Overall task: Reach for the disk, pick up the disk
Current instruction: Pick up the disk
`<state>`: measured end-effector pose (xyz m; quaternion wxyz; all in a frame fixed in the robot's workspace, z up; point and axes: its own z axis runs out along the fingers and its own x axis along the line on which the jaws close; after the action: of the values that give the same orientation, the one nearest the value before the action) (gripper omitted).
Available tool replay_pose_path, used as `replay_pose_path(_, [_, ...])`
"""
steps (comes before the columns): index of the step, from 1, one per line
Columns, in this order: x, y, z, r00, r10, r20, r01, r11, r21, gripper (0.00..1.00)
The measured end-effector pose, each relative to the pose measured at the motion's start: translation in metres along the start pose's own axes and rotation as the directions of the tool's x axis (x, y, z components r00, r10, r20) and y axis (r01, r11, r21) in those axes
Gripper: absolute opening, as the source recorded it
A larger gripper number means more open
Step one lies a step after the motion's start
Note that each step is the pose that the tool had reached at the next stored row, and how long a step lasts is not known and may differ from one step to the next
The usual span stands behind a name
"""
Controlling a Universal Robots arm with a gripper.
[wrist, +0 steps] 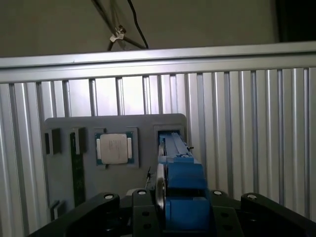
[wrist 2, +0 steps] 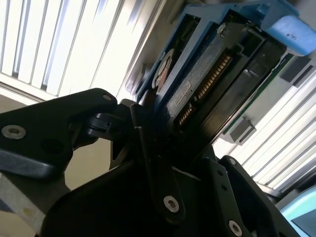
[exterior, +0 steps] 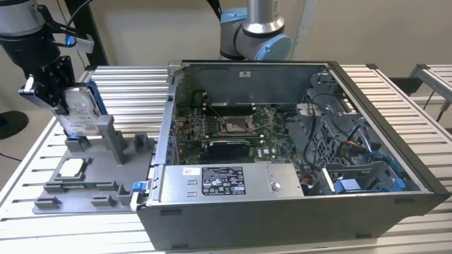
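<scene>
My jaws were closed on the disk [wrist 2: 207, 74], one black finger pressed to each flat face at its upper end. In the second wrist view my gripper [wrist 2: 153, 116] pinched the edge nearest the camera, with the row of gold connector contacts and the blue bracket running away from me. The disk hung upright beneath me, its white label facing the exterior camera and the blue bracket framing its rim.

Its lower end met an upright slot in the grey fixture tray [exterior: 99, 182]. I could not tell whether it sat in that slot or had just cleared it. The tray lay flat on the slatted metal table [exterior: 127, 84], at the exterior view's left. In one square recess of the tray lay a small silver chip [wrist: 112, 148], just beside the disk's slot. A narrow green strip [wrist: 75, 173] rested in a long recess further along. The tray's other posts and pockets I could not read well.

To the exterior view's right of the tray stood the open computer case [exterior: 282, 225], its side panel off. Inside it lay the motherboard [exterior: 226, 127] against the floor, a silver power supply [exterior: 226, 182] with a printed label along the near wall, and a blue caddy [exterior: 360, 185] in the near corner on the exterior view's right, with blue cables [exterior: 378, 156] looping above it.
</scene>
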<state>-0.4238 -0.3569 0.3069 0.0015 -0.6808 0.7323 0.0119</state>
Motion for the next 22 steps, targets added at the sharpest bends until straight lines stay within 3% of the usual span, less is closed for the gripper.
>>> replay_pose_path(22, [-0.0005, 0.0004, -0.0277, 1.0, 0.0, 0.0, 0.0, 1.0, 0.0001, 0.0])
